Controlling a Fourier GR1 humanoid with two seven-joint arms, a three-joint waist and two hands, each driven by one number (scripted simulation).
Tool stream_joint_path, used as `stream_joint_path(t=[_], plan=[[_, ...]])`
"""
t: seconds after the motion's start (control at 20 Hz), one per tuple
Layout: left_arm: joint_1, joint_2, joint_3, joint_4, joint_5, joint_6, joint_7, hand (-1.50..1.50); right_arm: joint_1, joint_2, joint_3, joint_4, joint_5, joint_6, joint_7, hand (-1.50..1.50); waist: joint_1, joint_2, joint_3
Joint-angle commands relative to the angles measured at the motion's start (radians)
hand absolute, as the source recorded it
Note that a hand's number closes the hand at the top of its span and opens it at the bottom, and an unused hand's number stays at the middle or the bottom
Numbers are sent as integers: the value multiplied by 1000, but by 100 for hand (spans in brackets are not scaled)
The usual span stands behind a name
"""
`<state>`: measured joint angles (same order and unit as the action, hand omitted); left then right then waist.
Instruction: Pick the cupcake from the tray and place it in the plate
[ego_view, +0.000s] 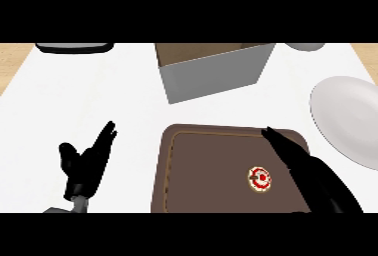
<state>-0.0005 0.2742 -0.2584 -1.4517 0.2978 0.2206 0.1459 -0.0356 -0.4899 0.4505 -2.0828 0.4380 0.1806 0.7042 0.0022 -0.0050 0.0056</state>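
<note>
Small round cupcake (259, 179) w/ red-and-white top sits on dark brown rectangular tray (207, 170), right of centre. Right hand (303, 160) is just beside it over tray, fingers straight, holding nothing. White round plate (347, 117) lies right of tray on white bench (88, 90). Left hand (87, 160) rests open, left of tray.

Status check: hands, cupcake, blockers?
Left hand open, resting left of tray. Right hand open over tray, beside cupcake. Cupcake on tray, not held. Plate right of tray.
</note>
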Motion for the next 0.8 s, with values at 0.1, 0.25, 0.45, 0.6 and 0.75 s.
stream_joint_path(t=[0.1, 0.25, 0.45, 0.6, 0.75], plan=[[-19, 6, 18, -23, 0, -33, 92, 0, -31, 0, -54, 117, 61, 46, -57, -150, -1, 5, -5], [-18, -73, -1, 83, -41, -16, 11, 0, -7, 54, 19, 94, 161, 27, -6, -150, -5, 5, -6], [-44, -72, 36, 72, -49, -30, 42, 0, 40, 79, 22, 105, 202, 38, -29, -150, -6, 5, -6], [28, -54, 30, -2, -59, -50, 43, 0, -53, 158, 8, 288, 224, 7, -93, -150, 3, 6, -5], [3, -59, 75, 48, -74, -66, 27, 0, -44, 158, -26, 202, 206, 104, -47, -150, -2, 5, -6]])
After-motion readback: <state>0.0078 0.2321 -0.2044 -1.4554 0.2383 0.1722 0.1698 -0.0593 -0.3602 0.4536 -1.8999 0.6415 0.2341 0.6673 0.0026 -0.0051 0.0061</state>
